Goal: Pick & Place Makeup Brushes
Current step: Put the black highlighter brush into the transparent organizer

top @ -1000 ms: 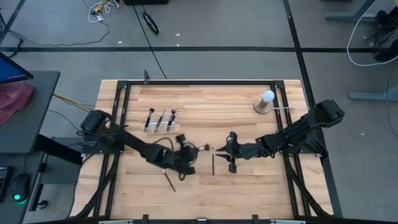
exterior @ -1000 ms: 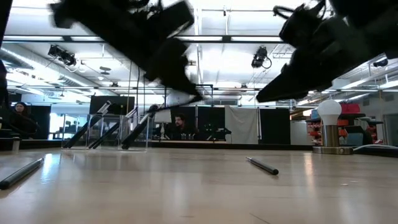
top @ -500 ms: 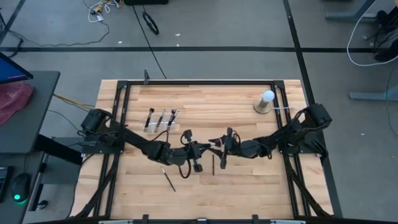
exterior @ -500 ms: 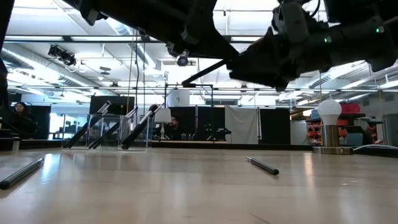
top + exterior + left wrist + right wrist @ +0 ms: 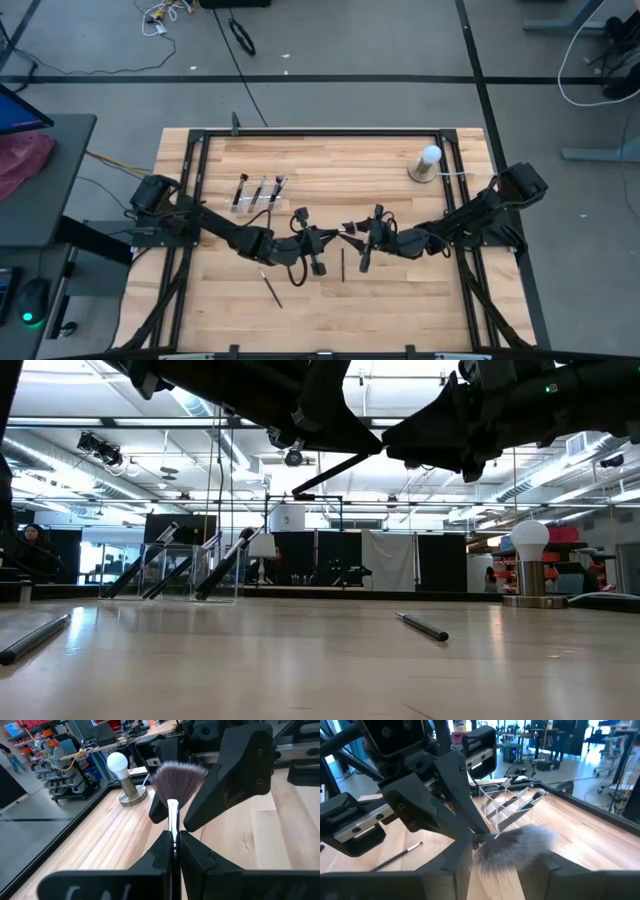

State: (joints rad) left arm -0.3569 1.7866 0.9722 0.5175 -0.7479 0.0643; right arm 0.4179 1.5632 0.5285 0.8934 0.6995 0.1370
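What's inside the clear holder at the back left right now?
The clear holder has three brushes leaning in it, one per slot, tufts up. Their lower ends behind the holder's wall are hard to make out, so I cannot tell how they seat.

Both arms reach inward over mid-table, left gripper (image 5: pixel 335 239) jaws clamped, right gripper (image 5: pixel 352 232) jaws parted.

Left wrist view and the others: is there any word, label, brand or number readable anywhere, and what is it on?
No text can be read in any view.
Left gripper: pale marks on the housing near the picture's bottom edge, cut off and too blurred to read.
Fan brush, white bulb, clear holder: no label shows.
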